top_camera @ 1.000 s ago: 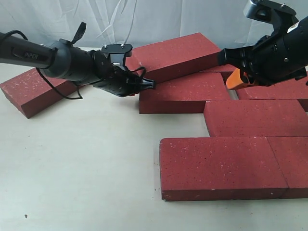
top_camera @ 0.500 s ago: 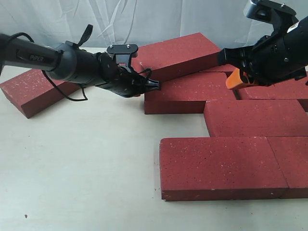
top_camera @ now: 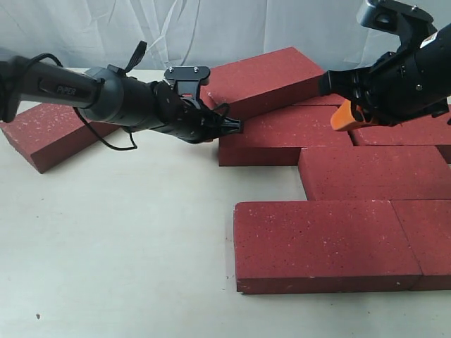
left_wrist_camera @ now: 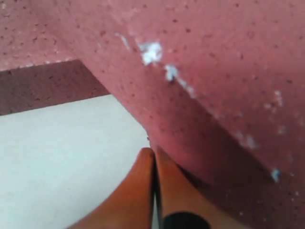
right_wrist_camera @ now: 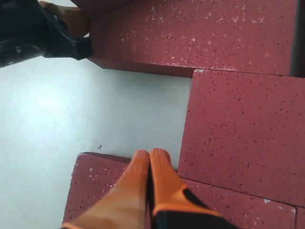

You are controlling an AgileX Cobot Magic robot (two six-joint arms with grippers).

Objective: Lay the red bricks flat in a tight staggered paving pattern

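Found stray brick (top_camera: 49, 134) at nine o'clock. Butted left gripper (top_camera: 234, 127), fingers pinched together, empty, against centre brick (top_camera: 282, 137) (tilted brick (top_camera: 264, 74) leaning above). Hung right gripper (top_camera: 343, 116) at two o'clock, likewise closed, empty. Judged mid-push, with laying tilted brick flat due next.
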